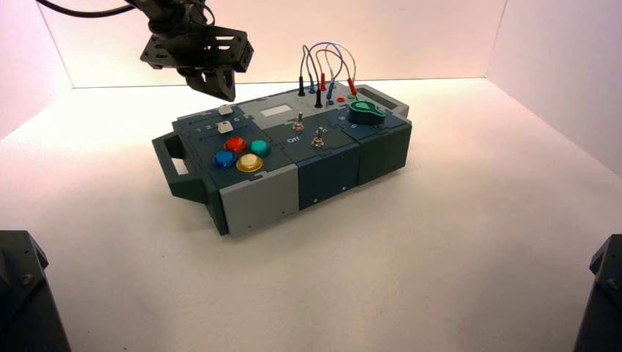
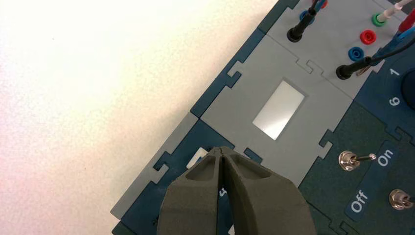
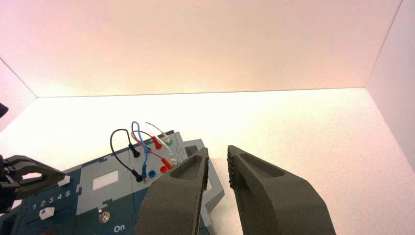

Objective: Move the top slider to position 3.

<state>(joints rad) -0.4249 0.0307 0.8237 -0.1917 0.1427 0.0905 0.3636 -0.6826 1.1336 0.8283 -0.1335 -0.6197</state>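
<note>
Items on view, with our notes:

- Top slider [image 3: 64, 181]: white cap on the dark teal panel at the box's left end, by the numeral 5 in the right wrist view; beyond position 3 [image 3: 51, 199], so the setting is yet to be made.
- Second slider [image 3: 47, 213]: matching white cap, nearer the coloured buttons; to be left alone, we judge.
- Step in hand: we take it to be the approach, or the lining-up for a push. Whether the cap is touched we cannot tell.
- Next move, in our judgement: settle the tips against the cap's far side, slide it along its track towards the robot's left, and stop at the 3; too long a push would overshoot.
- Left gripper [image 1: 222, 97]: at work, just above the top slider; fingers pressed together, nothing gripped.
- Left arm [image 1: 176, 29]: reaching in from the high view's upper left, wrist over the box's far left corner, fingers slanting down to the panel.
- Right gripper [image 3: 218, 150]: idle, well apart from the sliders, towards the box's right end; fingers parted, empty.
</note>
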